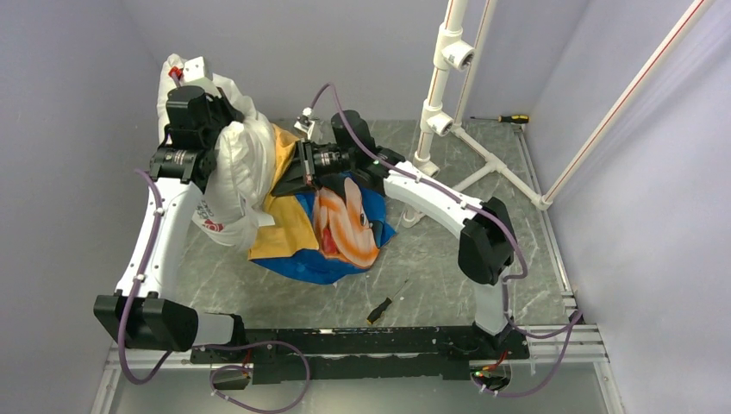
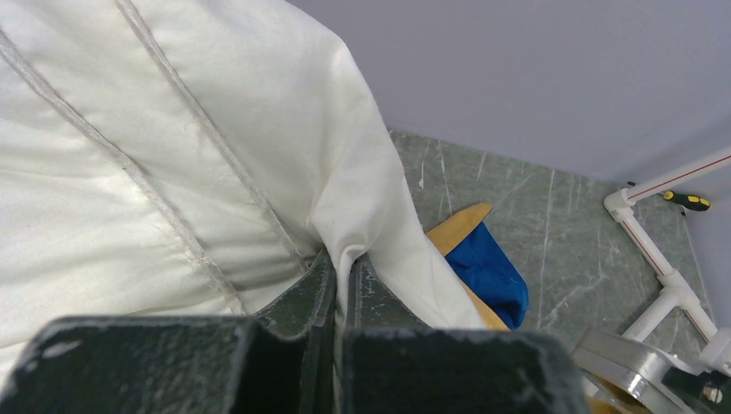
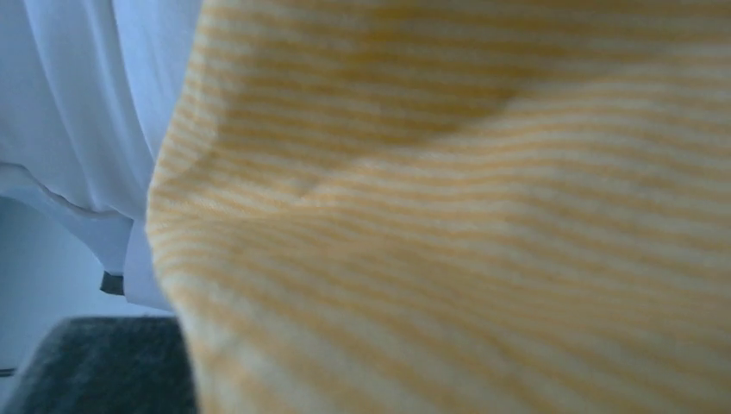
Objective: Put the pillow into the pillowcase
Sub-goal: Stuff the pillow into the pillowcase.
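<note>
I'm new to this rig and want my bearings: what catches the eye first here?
A plump white pillow stands out at the left, the left tool pinching a fold of it. Beside it in the middle lies the blue and orange pillowcase with a big cartoon face, its yellow edge raised in the shut right tool. A white pipe frame rises at the back right.

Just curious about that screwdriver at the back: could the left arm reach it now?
Probably not: the left gripper is pinching the pillow, and the screwdriver lies beyond the pipe frame.
</note>
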Controlling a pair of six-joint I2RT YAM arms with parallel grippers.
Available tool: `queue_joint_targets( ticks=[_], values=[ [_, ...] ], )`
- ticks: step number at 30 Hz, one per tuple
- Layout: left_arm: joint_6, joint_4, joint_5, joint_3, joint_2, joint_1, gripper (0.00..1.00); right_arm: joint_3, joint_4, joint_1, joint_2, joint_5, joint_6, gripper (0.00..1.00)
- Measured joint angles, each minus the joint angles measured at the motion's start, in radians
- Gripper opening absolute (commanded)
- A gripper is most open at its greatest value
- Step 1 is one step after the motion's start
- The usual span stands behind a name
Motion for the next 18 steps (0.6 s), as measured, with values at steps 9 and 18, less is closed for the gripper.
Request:
queue_joint_targets(
  ticks=[9, 18],
  values=[
    [0.022, -0.016, -0.003, -0.010, -0.040, 0.001, 0.00, 0.114, -0.384, -0.016, -0.078, 0.131, -0.243, 0.55],
    [0.049, -0.037, -0.008, -0.010, -0.047, 0.001, 0.00, -0.152, -0.583, -0.050, -0.267, 0.227, -0.384, 0.64]
  ],
)
